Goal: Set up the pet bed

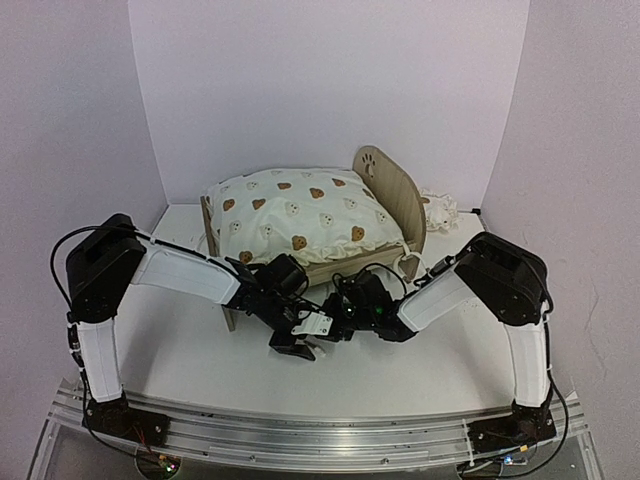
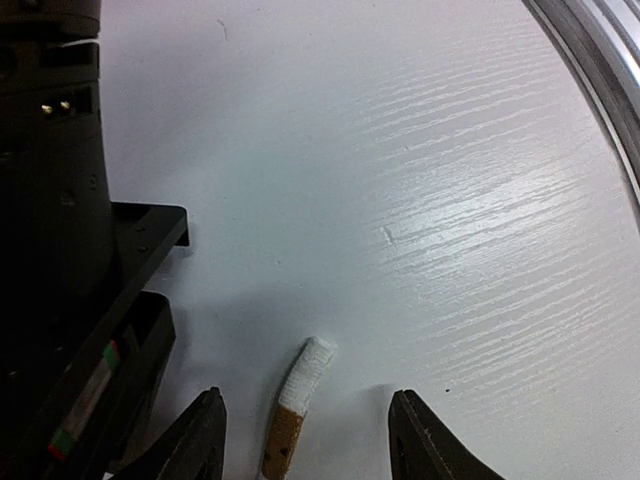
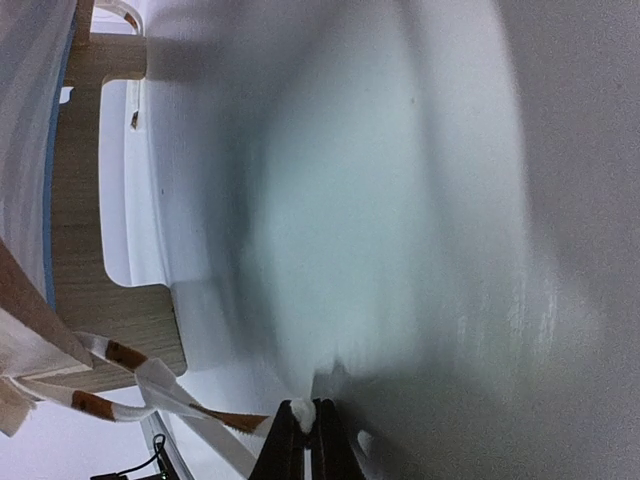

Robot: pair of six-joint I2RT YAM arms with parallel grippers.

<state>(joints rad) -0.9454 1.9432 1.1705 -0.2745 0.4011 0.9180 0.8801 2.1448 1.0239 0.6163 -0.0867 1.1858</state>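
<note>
Pet bed (image 1: 395, 190) stands on the white counter (image 2: 450, 200), with the paw-cutout headboard at its right end. Cream bear-print cushion (image 1: 300, 215) is already on the bed, puffy and overhanging the frame. Small pillow (image 1: 437, 210) lies behind the headboard, off the bed.

Both arms meet just in front of the bed. Right gripper (image 3: 307, 425) is clamped tight on a thin white-and-brown fabric tie (image 3: 150, 385) that runs back toward the bed's near corner. Left gripper (image 2: 306, 420) is roughly half open and straddles the tie's loose end. Its fingers don't touch it and it holds nothing.

Handling guess:
- **Frame:** looks light and stiff and would likely slide if the tie gets tugged. Take it by a rail or the headboard edge.
- **Cushion and pillow:** soft, light and squashy. Pinch a corner or seam.
- **Tie:** limp and slips easily. Grab near the end.

No brand or readable writing. There is a small red-green sticker (image 2: 88, 395) on the black body beside the left gripper, unreadable.
</note>
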